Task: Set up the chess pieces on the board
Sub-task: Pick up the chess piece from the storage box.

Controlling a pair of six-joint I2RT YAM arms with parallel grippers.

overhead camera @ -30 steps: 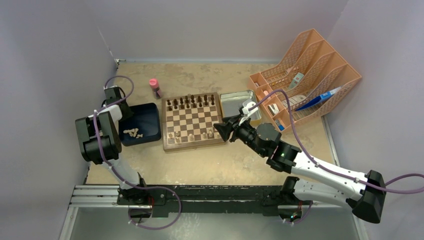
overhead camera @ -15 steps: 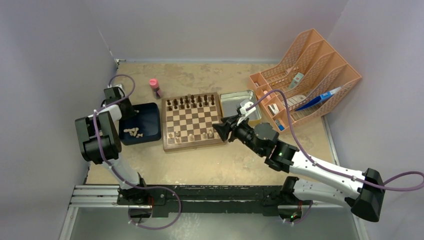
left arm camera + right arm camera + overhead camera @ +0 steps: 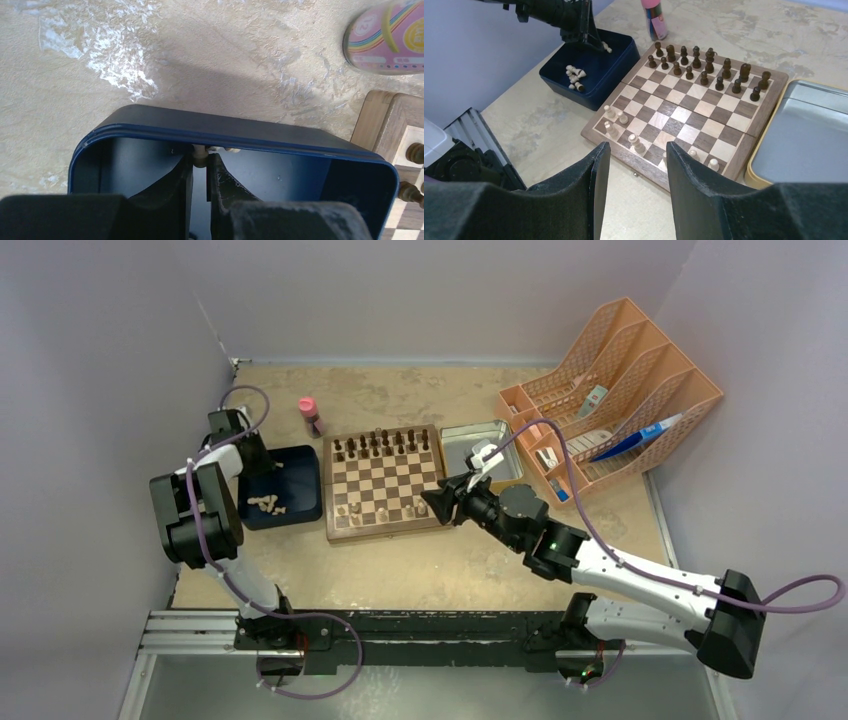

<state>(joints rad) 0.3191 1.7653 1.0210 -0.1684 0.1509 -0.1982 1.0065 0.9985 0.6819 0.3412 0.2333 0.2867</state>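
Left end effector (image 3: pixel 200 166), fingers drawn nearly together, pinches a single pale chess piece (image 3: pixel 200 156) at its tips just inside the far wall of the dark blue tray (image 3: pixel 235 136). The tray sits beside the chessboard (image 3: pixel 694 107) on the table (image 3: pixel 544 135). Right end effector (image 3: pixel 638 150) hovers at the board's near edge, jaws partly apart with nothing between them.

The set-up looks a little past halfway. Dark pieces (image 3: pixel 696 62) stand upright across the two far ranks, apparently complete. Only six or so pale pieces (image 3: pixel 634 142) stand on the two near ranks, clustered toward either end with empty squares between them; another may be hidden behind the right finger. A small heap of loose pale pieces (image 3: pixel 574 75) lies in the tray. Those, together with the one in the left grip, make up most of what is left to place.

Compared with a second ago, the right arm has barely moved. Its end effector is still beside the metal tin (image 3: pixel 814 135) at the board's near right corner. The left end effector has edged along the tray's far side toward the board. The pieces on the board and the heap in the tray sit where they did, and neither end effector appears any wider or narrower.
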